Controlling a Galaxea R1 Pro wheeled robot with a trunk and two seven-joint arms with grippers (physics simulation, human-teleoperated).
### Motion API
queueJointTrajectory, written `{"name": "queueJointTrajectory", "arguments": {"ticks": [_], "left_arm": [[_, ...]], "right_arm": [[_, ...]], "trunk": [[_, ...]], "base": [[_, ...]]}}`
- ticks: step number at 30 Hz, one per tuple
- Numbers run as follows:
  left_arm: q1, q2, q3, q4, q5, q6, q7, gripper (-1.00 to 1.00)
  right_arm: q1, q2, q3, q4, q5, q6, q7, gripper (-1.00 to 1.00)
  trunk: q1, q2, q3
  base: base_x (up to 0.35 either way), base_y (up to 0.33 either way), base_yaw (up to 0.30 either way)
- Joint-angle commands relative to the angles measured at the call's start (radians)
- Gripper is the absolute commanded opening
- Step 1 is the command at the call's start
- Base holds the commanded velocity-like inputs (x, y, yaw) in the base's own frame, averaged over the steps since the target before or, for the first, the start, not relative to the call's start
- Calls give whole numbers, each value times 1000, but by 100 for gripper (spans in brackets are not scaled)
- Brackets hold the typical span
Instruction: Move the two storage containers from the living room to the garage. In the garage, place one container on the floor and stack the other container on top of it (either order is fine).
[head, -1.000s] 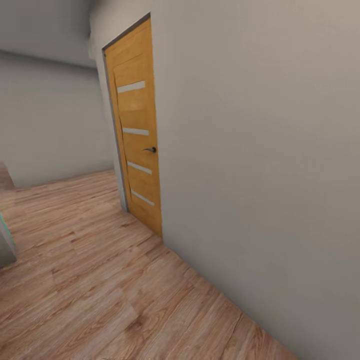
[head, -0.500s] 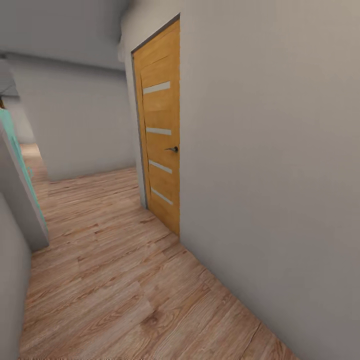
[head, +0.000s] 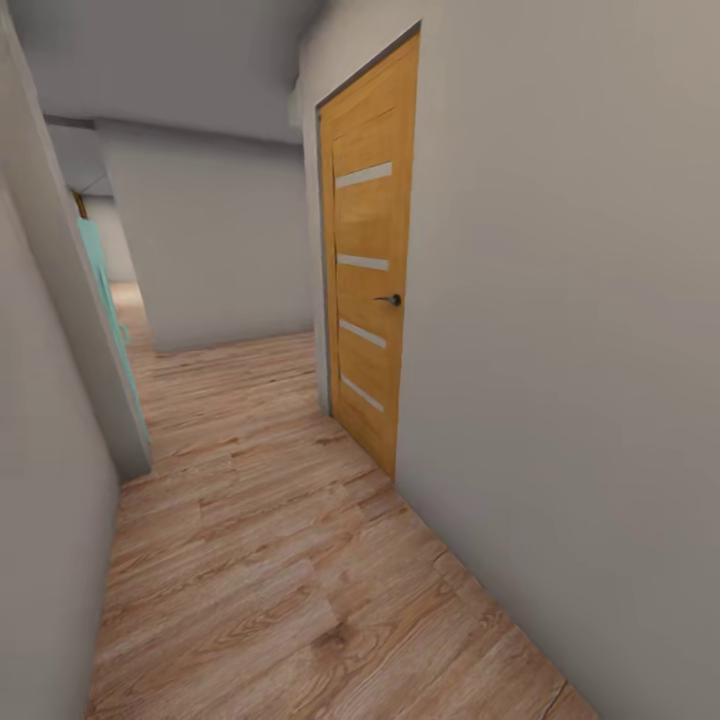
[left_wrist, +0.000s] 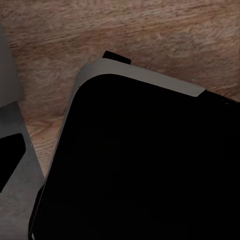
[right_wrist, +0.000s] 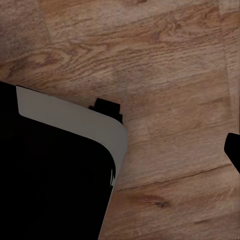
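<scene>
Storage containers are not to be seen at this moment, so where they stand I cannot tell from these pictures; the robot is in a corridor, on its way. About the jaws I cannot say if they are open or closed: the left wrist view looks down on a big black body with a pale grey edge (left_wrist: 145, 80), probably the robot's own base, over wood planks, and the right wrist view gives a similar black body with a grey rim (right_wrist: 75, 120) above the plank floor (right_wrist: 165, 65). Going outward, the head view shows a narrow hallway with a light wood plank floor (head: 260, 560). On the right runs a plain grey wall (head: 580, 350) with an orange wooden door (head: 370, 270), shut, with a small dark handle (head: 390, 299). On the left, near, is another grey wall (head: 40, 450), and beyond it a turquoise edge (head: 100, 270). Far ahead the hallway ends at a grey wall (head: 220, 240). By the task's words, I judge the containers light and open-topped, with thin walls that may bend, so a hold on the rim of a long side, or one arm on each end, seems best.
</scene>
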Motion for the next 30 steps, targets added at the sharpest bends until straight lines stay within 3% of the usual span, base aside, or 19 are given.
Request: {"name": "queueJointTrajectory", "arguments": {"ticks": [1,30], "left_arm": [[0,-1,1,-1,4,-1,0,100],[0,-2,2,-1,7,-1,1,100]], "right_arm": [[-1,0,7,3,-11,-6,6,100],[-1,-1,7,3,-12,-5,6,100]], "trunk": [[0,0,-1],[0,0,-1]], "base": [[266,0,271],[318,-20,266]]}}
